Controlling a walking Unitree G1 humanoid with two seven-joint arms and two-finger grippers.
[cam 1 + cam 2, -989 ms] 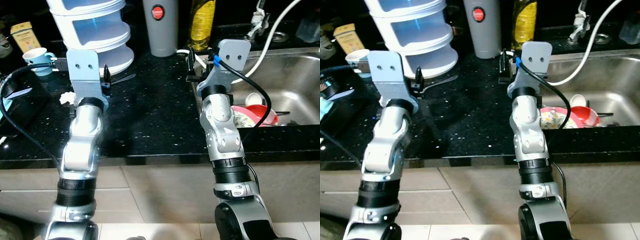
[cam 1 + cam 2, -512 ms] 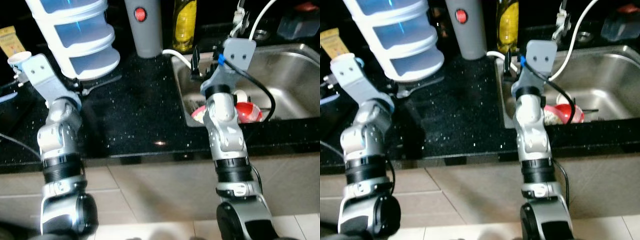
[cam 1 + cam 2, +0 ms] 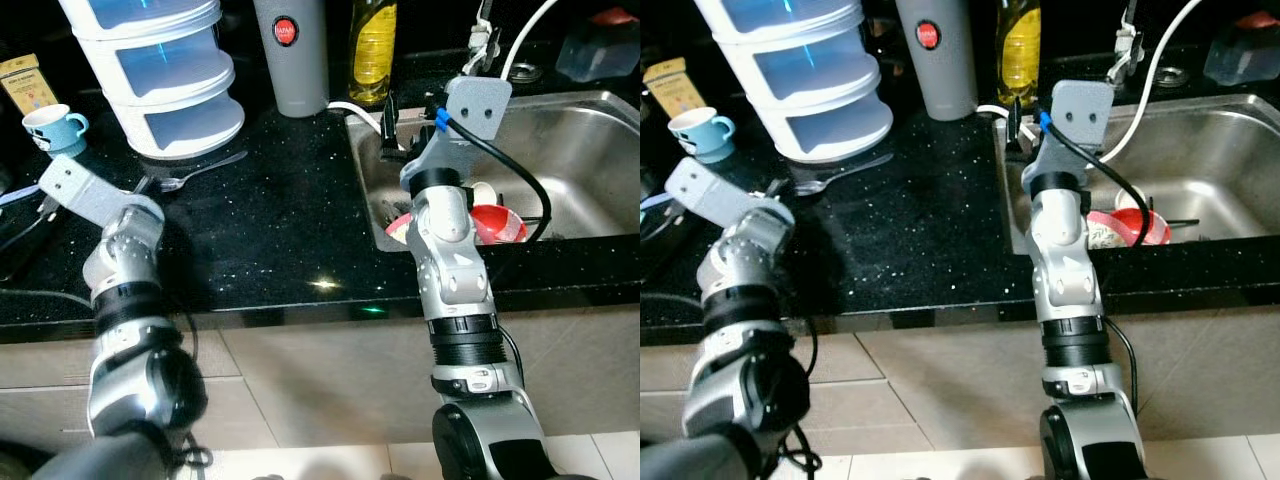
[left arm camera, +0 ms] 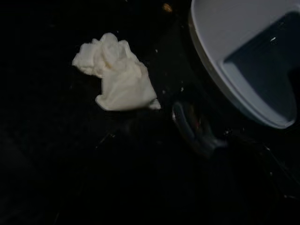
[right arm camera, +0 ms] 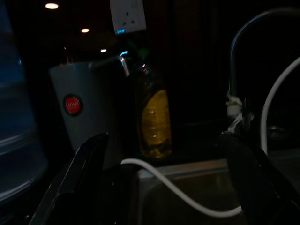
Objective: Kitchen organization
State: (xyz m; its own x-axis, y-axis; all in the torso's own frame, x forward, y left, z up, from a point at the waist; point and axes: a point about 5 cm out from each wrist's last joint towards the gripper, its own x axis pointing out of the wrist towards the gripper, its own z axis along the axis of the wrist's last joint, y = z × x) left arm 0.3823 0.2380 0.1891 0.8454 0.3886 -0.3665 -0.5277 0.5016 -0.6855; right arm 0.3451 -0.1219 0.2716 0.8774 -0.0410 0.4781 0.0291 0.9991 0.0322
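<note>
My left gripper (image 3: 45, 205) hangs low over the left front of the black counter (image 3: 280, 230). The left wrist view looks down on a crumpled white tissue (image 4: 117, 79), a metal spoon (image 4: 192, 126) and the white base of the stacked container (image 4: 243, 56). That white container with blue drawers (image 3: 160, 70) stands at the back left, with the spoon (image 3: 200, 172) lying before it. My right gripper (image 5: 164, 187) is open and empty at the sink's left edge (image 3: 365, 170), pointing at a grey flask (image 5: 82, 117) and a yellow oil bottle (image 5: 154, 122).
A blue cup (image 3: 50, 130) and a yellow box (image 3: 28, 85) stand at the far left. The steel sink (image 3: 580, 150) holds a red bowl (image 3: 497, 222) and other dishes. A white hose (image 3: 525, 45) runs from the tap. Cabinet fronts lie below the counter edge.
The camera has shifted. My left arm has dropped and swung left, from beside the white container to the counter's left front. My right arm stays by the sink's left edge.
</note>
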